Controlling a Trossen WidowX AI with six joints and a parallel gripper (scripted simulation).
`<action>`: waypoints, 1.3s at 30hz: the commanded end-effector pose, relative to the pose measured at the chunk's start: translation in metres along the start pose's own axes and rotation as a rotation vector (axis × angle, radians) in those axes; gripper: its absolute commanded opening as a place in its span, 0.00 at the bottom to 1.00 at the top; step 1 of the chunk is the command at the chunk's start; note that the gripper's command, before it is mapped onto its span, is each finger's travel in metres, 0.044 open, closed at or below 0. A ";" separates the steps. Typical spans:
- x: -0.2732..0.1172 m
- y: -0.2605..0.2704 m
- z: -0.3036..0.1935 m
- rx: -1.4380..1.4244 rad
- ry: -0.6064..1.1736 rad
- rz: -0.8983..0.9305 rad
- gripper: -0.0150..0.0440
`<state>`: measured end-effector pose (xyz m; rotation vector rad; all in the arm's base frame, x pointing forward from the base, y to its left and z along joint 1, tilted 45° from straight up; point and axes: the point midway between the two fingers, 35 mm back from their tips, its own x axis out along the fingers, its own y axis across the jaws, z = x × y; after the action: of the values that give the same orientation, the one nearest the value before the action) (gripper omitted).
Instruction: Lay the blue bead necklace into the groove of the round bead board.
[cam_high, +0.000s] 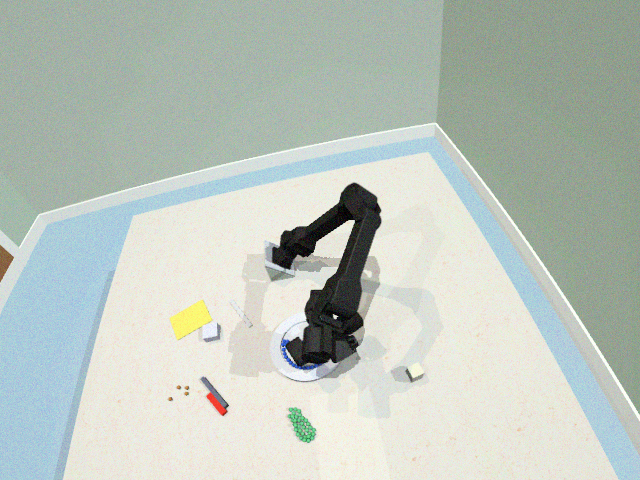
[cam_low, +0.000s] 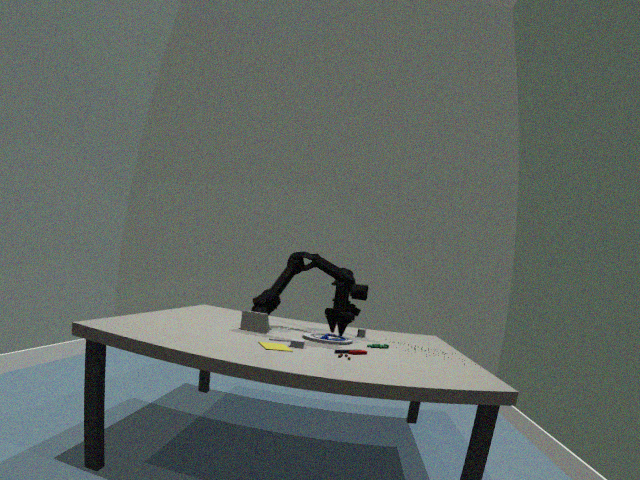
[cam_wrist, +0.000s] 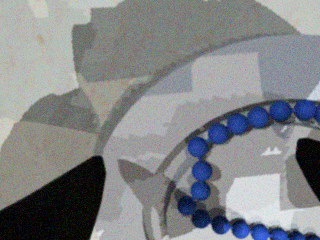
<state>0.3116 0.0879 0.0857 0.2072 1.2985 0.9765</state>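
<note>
The round bead board (cam_high: 277, 364) (cam_low: 311, 338) (cam_wrist: 135, 120) is pale, with a circular groove. The blue bead necklace (cam_high: 290, 360) (cam_wrist: 237, 124) lies on it; in the wrist view its upper run follows the groove. At the groove's left side the beads turn inward, and a second run crosses the inner disc along the bottom of that view. The groove beside this bend shows no beads. My gripper (cam_low: 336, 334) (cam_wrist: 199, 156) is open and empty, low over the board, its fingers on either side of the bend. The arm hides part of the board and necklace in the top view.
A green bead necklace (cam_high: 301, 424) (cam_low: 377, 346) lies near the board. Also on the table are a yellow sheet (cam_high: 190, 319), a pale cube (cam_high: 210, 331), a cream cube (cam_high: 415, 371), a red and grey object (cam_high: 216, 403), a thin pale strip (cam_high: 240, 313) and several small brown beads (cam_high: 186, 387).
</note>
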 end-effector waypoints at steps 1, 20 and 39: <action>0.000 0.000 0.001 -0.004 -0.002 0.003 1.00; -0.026 -0.002 -0.011 0.011 0.000 0.002 0.47; -0.004 -0.002 -0.009 0.009 -0.005 0.000 0.46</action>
<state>0.3076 0.0758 0.0883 0.2067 1.2902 0.9659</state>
